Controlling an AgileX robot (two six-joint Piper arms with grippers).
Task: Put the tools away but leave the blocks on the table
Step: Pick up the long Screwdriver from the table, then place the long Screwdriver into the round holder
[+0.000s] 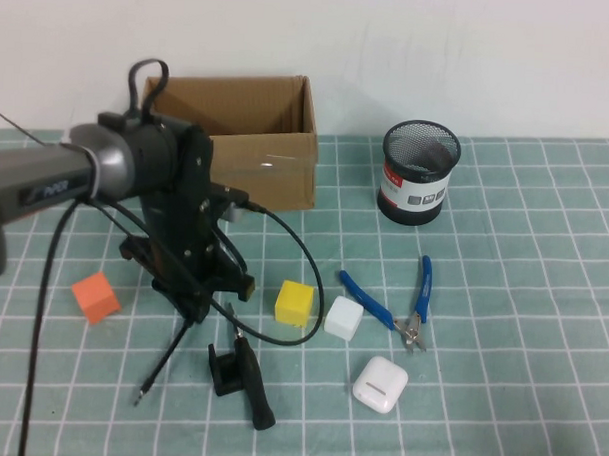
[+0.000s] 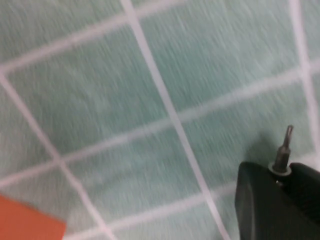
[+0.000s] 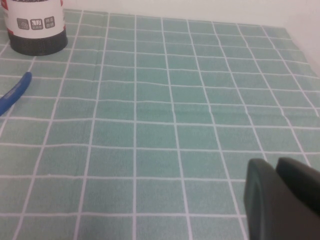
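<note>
My left gripper (image 1: 196, 306) points down over the table (image 1: 539, 396) and is shut on the thin black rod tool (image 1: 165, 361), which slants down toward me. Its metal tip (image 2: 286, 145) sticks out past the closed fingers (image 2: 260, 200) in the left wrist view. The black-handled screwdriver (image 1: 253, 384) lies just right of the rod. The blue-handled pliers (image 1: 397, 299) lie to the right. The orange block (image 1: 95, 297), yellow block (image 1: 294, 302) and white block (image 1: 342, 318) sit on the table. My right gripper (image 3: 276, 172) is shut and empty over bare grid, outside the high view.
An open cardboard box (image 1: 250, 136) stands at the back, with a black mesh pen cup (image 1: 419, 172) to its right. A small black L-shaped bracket (image 1: 222, 371) sits beside the screwdriver. A white glossy case (image 1: 380, 384) lies near the front.
</note>
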